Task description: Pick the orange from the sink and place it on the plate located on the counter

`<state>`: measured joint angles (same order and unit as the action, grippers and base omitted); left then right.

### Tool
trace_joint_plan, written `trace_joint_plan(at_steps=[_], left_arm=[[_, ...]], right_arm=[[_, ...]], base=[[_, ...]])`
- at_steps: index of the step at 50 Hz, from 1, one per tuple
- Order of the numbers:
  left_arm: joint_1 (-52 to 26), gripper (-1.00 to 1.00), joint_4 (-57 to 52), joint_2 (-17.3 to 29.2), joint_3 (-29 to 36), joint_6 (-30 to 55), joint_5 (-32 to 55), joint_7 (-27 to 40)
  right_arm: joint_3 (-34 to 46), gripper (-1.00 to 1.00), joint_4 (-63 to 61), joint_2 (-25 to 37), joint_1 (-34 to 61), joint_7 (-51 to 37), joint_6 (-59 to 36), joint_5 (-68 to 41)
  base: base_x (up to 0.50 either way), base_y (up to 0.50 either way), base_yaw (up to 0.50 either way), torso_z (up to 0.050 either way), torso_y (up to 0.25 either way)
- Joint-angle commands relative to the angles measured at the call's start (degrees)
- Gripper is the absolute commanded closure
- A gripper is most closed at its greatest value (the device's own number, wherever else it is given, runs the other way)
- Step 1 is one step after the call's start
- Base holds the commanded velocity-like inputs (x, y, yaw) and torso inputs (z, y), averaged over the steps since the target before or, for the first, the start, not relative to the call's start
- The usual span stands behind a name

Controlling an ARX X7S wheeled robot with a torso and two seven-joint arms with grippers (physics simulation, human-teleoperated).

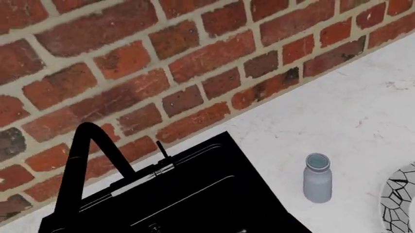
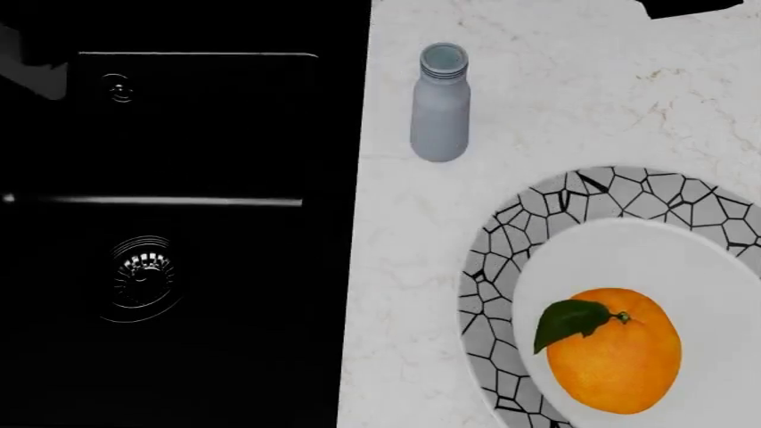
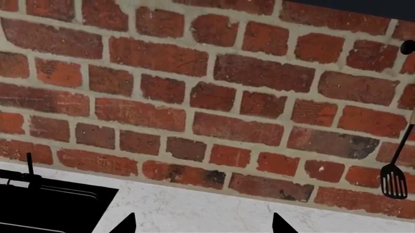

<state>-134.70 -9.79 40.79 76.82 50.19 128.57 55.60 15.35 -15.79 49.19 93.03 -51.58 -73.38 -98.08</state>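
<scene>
On the plate, at the head view's right, the orange is sitting.
Leftward, the black sink is lying dark, its drain faint; a grey bottle is standing on the counter between. The orange's leaf is pointing left; the plate is running off-frame. The right pincer is showing spread tips; the left is out of sight.

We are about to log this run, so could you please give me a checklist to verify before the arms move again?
1. Orange out of the sink: ok.
2. Orange resting on the plate: ok, in its white centre.
3. Orange free of both grippers: ok, none near it in the head view.
4. Grey bottle upright on the counter, apart from the plate: ok.
5. Right gripper jaws open: ok, tips apart.
6. Left gripper state: cannot tell, out of view.
</scene>
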Motion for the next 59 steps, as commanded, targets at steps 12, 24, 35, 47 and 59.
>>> trace_joint_plan(at_steps=[12,24,35,47,59], left_arm=[[0.79,-1.0,6.37,3.71,-8.74,12.96,0.67,11.97],[1.55,-1.0,9.84,4.1,-13.85,20.38,-3.98,11.28],[0.94,-1.0,10.46,5.7,-16.12,23.55,-4.97,11.28],[-0.05,-1.0,15.28,4.55,-23.17,32.69,3.81,26.52],[-0.3,-1.0,18.15,3.97,-27.76,37.94,7.15,34.38]], right_arm=[[0.95,-1.0,-0.18,-0.19,-0.1,0.2,0.59,0.31],[5.87,-1.0,-0.69,1.34,7.3,-14.44,-0.24,-16.37],[17.05,-1.0,-1.47,1.04,22.5,-30.04,1.75,-33.9],[26.36,-1.0,-2.58,2.32,35.6,-37.49,5.32,-45.51],[26.84,-1.0,-1.52,5.08,41.97,-38.41,-0.35,-45.97]], base=[[0.0,0.0,0.0,0.0,0.0],[0.0,0.0,0.0,0.0,0.0],[0.0,0.0,0.0,0.0,0.0],[0.0,0.0,0.0,0.0,0.0],[0.0,0.0,0.0,0.0,0.0]])
